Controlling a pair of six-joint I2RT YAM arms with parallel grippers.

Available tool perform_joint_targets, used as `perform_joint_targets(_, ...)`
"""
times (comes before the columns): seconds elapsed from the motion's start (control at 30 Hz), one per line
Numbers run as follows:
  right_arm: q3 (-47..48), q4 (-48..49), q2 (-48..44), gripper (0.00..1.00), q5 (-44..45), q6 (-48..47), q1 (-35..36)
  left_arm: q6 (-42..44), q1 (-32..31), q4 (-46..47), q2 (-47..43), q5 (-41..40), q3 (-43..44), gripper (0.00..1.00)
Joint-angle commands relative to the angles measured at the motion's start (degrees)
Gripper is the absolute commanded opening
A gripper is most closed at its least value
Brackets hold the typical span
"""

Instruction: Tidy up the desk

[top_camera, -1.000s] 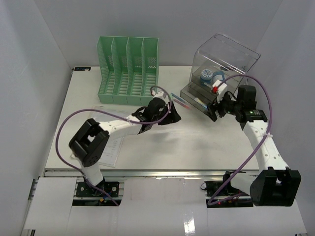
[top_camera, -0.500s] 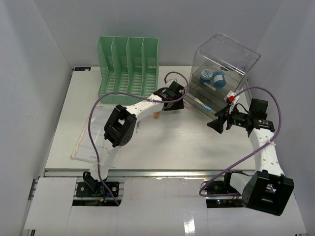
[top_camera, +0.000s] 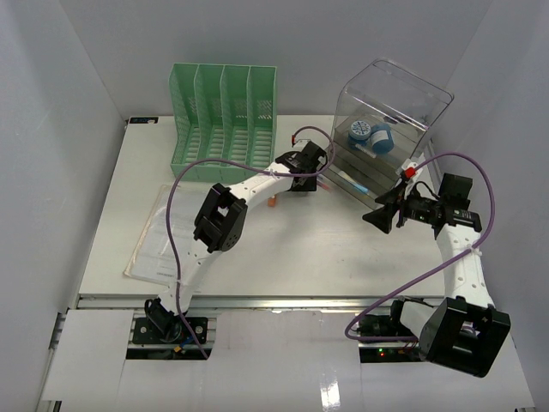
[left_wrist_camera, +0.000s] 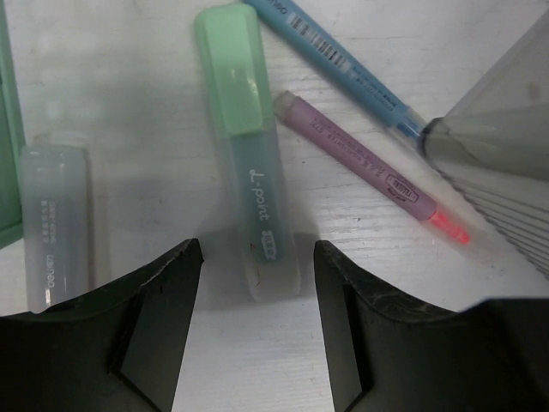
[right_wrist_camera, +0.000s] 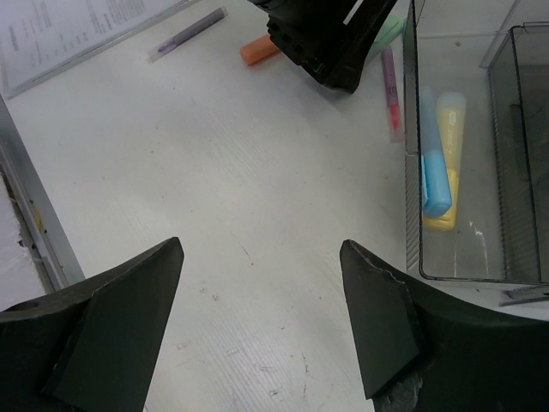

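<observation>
The left gripper (left_wrist_camera: 257, 262) hangs with its jaws spread wide over the desk (top_camera: 300, 249), just left of the clear drawer organiser (left_wrist_camera: 502, 163) that stands on the desk. The green highlighter (left_wrist_camera: 244, 146) lies between the fingers. Its long axis runs straight away from them, square to the closing line. The right gripper (right_wrist_camera: 262, 283), also wide and empty, sits at the organiser's near side, farther from the highlighter. The frame cuts off the blue pen (left_wrist_camera: 334, 60). From above, the left wrist hides the highlighter.
</observation>
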Motion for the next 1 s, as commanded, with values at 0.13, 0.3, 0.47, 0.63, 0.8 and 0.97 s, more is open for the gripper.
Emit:
perform_joint_targets(0.13, -0.3, -0.5, -0.9, 0.80, -2.7, -0.1, -1.0, 2.4, 0.9, -4.0, 3.3, -2.8, 5.0, 0.65)
perform_joint_targets(0.3, -0.3, -0.8, -0.9, 0.80, -2.9, -0.2, -1.2, 3.7, 1.6, -4.0, 4.7, -3.3, 5.1, 0.56)
perform_joint_targets(0.47, -0.3, -1.6, -0.8, 0.80, -3.4, -1.0, -1.5, 4.5, 1.8, -3.6, 5.1, -2.9, 4.6, 0.36)
perform_joint_targets(0.63, -0.2, -2.4, -0.5, 0.80, -3.8, -1.8, -1.9, 3.7, 1.7, -0.1, 0.2, -0.7, -2.6, 0.20)
perform_joint_targets(0.8, -0.2, -2.8, -0.6, 0.80, -4.3, -2.2, -2.0, -0.4, 1.6, 9.5, -13.0, 6.8, -18.3, 0.07)
perform_joint_targets(0.97, -0.2, -2.8, -0.8, 0.80, -4.4, -2.3, -2.2, -6.7, 1.4, 19.9, -26.6, 13.3, -31.3, 0.04)
